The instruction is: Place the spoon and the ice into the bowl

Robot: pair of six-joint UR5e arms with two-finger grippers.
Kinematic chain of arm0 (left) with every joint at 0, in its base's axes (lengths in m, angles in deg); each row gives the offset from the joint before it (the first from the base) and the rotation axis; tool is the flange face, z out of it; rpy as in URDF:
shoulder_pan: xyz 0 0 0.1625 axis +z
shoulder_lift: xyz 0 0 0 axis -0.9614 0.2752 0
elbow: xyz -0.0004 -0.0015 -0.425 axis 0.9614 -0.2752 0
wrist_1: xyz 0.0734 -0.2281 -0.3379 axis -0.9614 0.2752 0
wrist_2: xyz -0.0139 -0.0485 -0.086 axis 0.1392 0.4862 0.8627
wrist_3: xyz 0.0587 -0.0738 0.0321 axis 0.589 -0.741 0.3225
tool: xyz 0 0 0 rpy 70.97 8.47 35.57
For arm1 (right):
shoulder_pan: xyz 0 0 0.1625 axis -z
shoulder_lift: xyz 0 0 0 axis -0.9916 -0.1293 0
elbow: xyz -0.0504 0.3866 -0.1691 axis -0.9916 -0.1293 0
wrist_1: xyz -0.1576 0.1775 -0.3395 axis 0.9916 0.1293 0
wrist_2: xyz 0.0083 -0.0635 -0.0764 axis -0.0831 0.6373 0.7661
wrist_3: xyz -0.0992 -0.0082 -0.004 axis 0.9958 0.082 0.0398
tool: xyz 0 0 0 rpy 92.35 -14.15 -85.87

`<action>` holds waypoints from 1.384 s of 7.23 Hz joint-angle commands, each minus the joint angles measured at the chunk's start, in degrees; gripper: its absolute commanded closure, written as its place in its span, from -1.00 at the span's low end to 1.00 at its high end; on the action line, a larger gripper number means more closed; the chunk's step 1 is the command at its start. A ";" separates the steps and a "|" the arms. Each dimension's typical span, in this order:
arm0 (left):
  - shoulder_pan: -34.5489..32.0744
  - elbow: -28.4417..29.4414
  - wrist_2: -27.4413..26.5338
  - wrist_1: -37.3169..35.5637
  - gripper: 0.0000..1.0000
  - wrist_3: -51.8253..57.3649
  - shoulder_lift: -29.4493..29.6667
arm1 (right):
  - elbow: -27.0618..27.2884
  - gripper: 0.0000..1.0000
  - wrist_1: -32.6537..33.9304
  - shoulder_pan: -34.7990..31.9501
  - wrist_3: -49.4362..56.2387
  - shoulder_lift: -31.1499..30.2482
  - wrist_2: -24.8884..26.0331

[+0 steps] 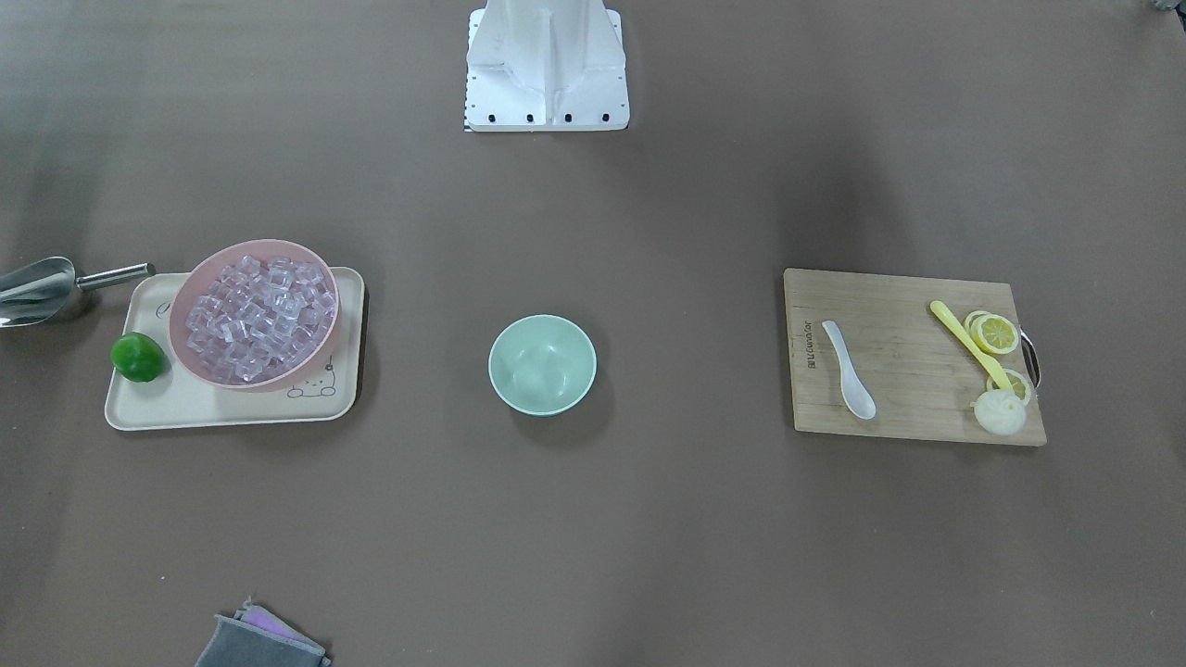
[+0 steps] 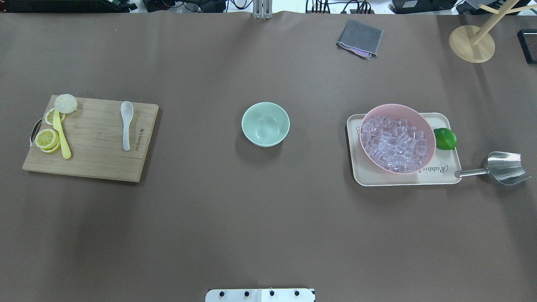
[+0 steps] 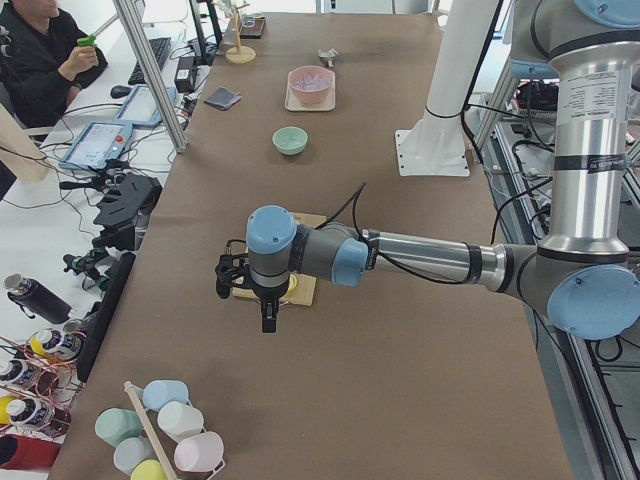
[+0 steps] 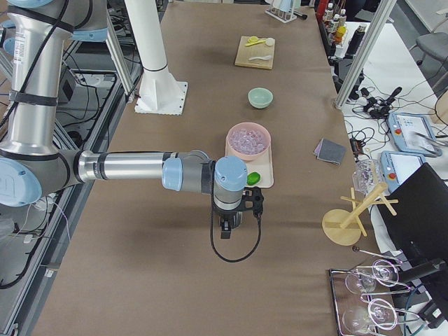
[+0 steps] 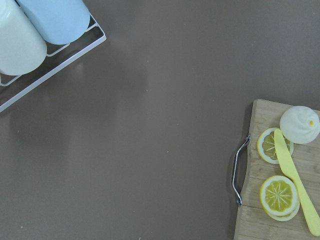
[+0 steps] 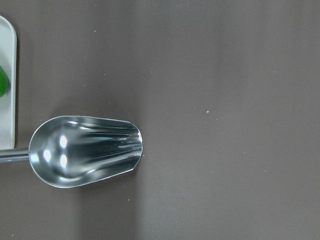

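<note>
Cream rectangular tray (image 2: 449, 159) at your overhead view's right reads "Rabbi…"; whether the left gripper (image 3: 268, 318) or right gripper (image 4: 225, 228) is open, you cannot tell, but neither is holding anything.

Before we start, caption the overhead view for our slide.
Empty mint bowl between spoon on cutting board and ice in pink bowl on tray.

Overhead and front-facing cameras look steeply down from opposite sides, both centred on the bowl (image 1: 542, 363).
</note>
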 commanded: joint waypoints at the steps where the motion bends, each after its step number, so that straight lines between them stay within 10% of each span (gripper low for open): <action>1: 0.00 -0.09 -0.44 -0.09 -0.96 0.28 0.00 | -0.04 -1.00 0.00 0.00 0.09 -0.11 0.00; 10: 1.49 -0.27 0.00 0.00 -0.96 0.19 -0.17 | 0.14 -1.00 -0.09 0.00 0.00 -0.55 -0.09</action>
